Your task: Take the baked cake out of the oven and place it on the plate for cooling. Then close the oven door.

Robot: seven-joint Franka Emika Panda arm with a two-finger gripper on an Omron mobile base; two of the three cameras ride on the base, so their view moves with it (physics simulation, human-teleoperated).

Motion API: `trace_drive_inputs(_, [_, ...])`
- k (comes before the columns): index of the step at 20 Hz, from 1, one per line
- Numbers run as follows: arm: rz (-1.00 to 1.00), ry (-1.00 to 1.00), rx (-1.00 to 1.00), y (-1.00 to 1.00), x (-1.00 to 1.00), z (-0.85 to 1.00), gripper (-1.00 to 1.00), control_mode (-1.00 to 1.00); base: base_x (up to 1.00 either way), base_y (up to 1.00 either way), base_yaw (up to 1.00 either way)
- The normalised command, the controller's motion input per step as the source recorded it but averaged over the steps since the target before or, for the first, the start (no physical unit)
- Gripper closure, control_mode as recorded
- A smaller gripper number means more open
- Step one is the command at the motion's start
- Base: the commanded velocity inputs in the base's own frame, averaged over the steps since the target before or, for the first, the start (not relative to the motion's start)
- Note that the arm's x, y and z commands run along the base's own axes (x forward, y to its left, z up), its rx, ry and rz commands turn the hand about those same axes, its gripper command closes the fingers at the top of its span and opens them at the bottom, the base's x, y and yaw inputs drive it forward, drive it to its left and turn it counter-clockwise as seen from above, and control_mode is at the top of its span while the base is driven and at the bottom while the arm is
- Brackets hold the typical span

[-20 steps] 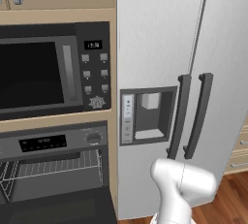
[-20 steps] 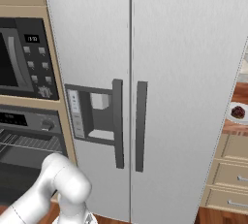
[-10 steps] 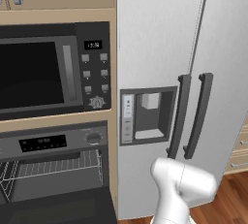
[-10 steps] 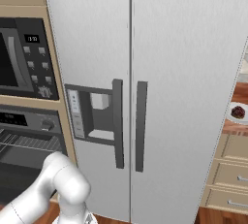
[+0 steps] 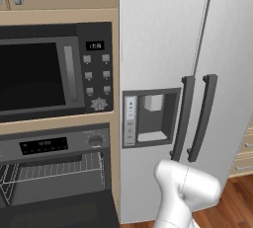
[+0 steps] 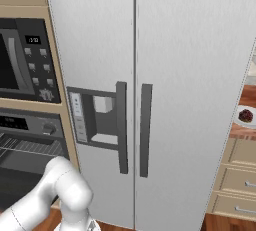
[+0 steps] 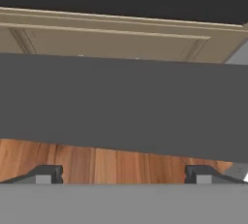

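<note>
Oven (image 5: 54, 145) cut off at lower left edge of left base frame; wire rack (image 5: 54, 170) runs out of frame at left. Oven door (image 5: 59, 214) cut by bottom edge. Plate (image 6: 246, 116) cropped at right edge of right base frame; dark cake (image 6: 246, 115) on it too small for detail. Microwave (image 6: 20, 60) cut at left edge.

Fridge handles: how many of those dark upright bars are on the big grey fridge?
2. The left handle and the right handle stand side by side where the fridge doors meet, just right of the dispenser.
</note>
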Motion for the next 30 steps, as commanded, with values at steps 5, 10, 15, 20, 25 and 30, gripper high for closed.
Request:
trace_drive_inputs(5, [0.00,-0.17,0.00,0.09,0.29,-0.16,-1.00,-1.00,0.00,0.00,0.00])
trace_drive_inputs(10, [0.00,-0.15,0.00,0.02,0.39,0.11,-1.00,-1.00,0.00,0.00,0.00])
trace_drive_inputs(15, [0.00,-0.11,0.00,0.00,0.40,0.24,-1.00,-1.00,0.00,0.00,0.00])
trace_drive_inputs(20, [0.00,-0.01,0.00,-0.01,0.38,0.34,-1.00,-1.00,0.00,0.00,0.00])
trace_drive_inputs(25, [0.00,0.00,0.00,0.00,0.41,0.35,-1.00,-1.00,0.00,0.00,0.00])
trace_drive_inputs(30, [0.00,0.00,0.01,-0.03,0.47,0.35,-1.00,-1.00,0.00,0.00,0.00])
